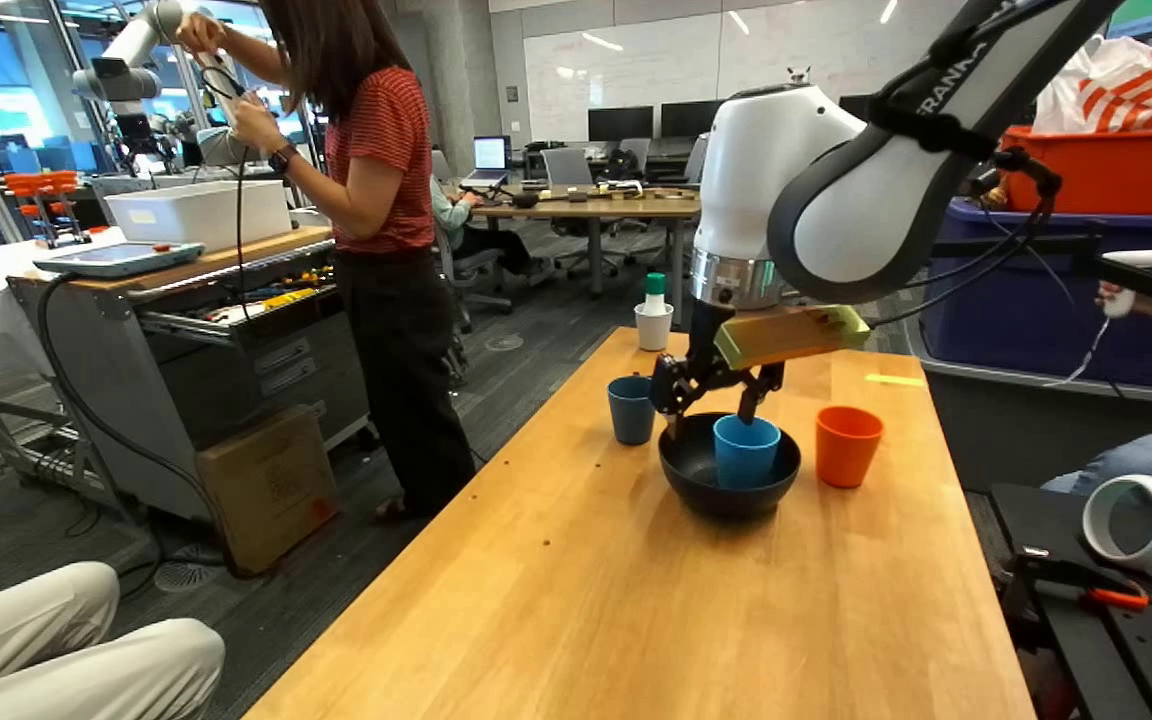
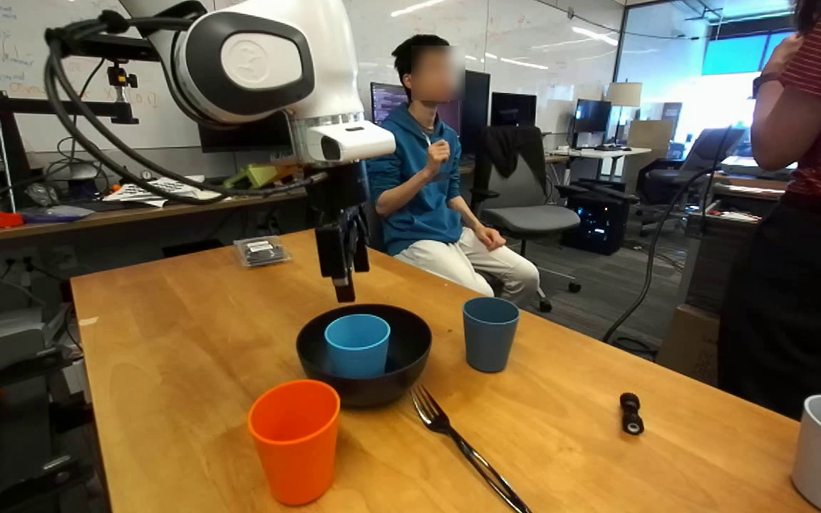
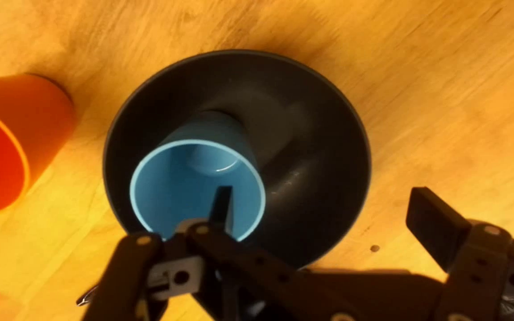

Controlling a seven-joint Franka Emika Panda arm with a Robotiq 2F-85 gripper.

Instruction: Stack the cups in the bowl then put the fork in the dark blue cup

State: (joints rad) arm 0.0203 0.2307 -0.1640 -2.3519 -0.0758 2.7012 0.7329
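Note:
The light blue cup (image 2: 358,356) stands upright inside the black bowl (image 2: 410,363), off the bowl's centre in the wrist view. Right above them hangs my gripper (image 3: 322,203), its jaws spread wide with nothing gripped. One fingertip (image 3: 222,203) overlaps the light blue cup's mouth from above; the other lies past the bowl's rim. In both exterior views the orange cup (image 1: 848,450) sits upright on one side of the bowl and the dark blue cup (image 1: 631,412) on the opposite side. A fork (image 2: 453,434) lies beside the bowl, its handle end cut off by the frame.
On the wooden table (image 1: 636,600) are also a white cup (image 1: 653,330) holding a green-capped bottle, a small black part (image 2: 631,413) and a plastic packet (image 2: 261,251). A seated person (image 2: 425,185) is near the table's edge.

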